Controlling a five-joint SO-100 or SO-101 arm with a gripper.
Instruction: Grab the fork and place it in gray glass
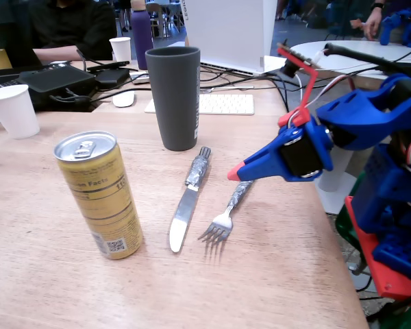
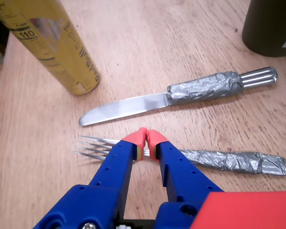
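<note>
The fork lies flat on the wooden table, tines toward the camera, its handle wrapped in silver tape. In the wrist view the fork lies crosswise, its neck passing under my fingers. My blue gripper with red tips hangs just above the fork's handle. In the wrist view the gripper has its tips pressed together with nothing between them. The gray glass stands upright behind the cutlery; its lower part shows at the top right of the wrist view.
A table knife with a taped handle lies left of the fork, but above it in the wrist view. A gold can stands at the left. White paper cups, a keyboard and cables sit behind. The table edge is at the right.
</note>
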